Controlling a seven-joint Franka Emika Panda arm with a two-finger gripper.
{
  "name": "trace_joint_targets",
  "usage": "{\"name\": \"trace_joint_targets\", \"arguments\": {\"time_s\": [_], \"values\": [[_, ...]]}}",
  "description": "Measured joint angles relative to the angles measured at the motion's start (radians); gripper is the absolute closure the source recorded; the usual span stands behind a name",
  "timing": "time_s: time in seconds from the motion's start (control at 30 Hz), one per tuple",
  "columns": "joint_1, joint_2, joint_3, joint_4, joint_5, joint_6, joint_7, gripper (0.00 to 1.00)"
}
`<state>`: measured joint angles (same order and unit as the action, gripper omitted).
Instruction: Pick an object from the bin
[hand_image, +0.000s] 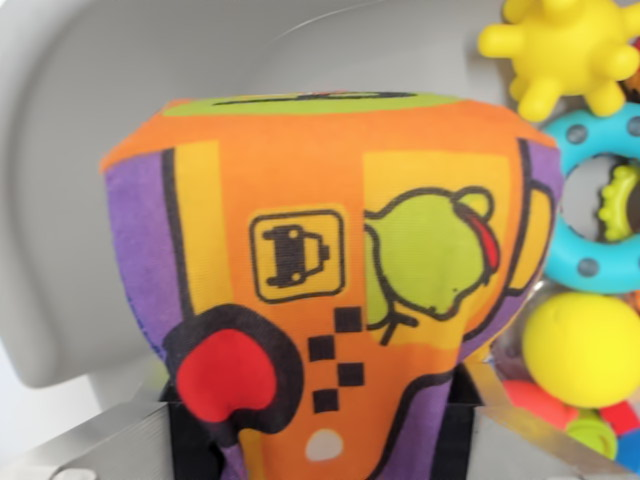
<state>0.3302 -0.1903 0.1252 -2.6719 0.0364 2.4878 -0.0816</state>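
Above the bin's (110, 150) grey wall, the end effector (325, 420) is clamped on a soft orange fabric toy (330, 290); a spiky yellow ball (560, 50) lies nearby

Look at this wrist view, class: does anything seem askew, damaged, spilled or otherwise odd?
Nothing stands out. The soft printed fabric toy fills the view, sitting between the gripper fingers and looking intact. At the wrist view's right, the yellow spiky ball, teal ring and yellow ball lie jumbled, as expected in a bin.
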Motion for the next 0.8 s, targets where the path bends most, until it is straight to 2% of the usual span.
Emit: {"name": "trace_joint_targets", "arguments": {"time_s": [0.4, 0.8], "values": [[0.001, -0.106, -0.003, 0.045, 0.010, -0.153, -0.007, 1.00], [0.001, -0.183, -0.007, 0.108, 0.012, -0.293, -0.011, 1.00]]}}
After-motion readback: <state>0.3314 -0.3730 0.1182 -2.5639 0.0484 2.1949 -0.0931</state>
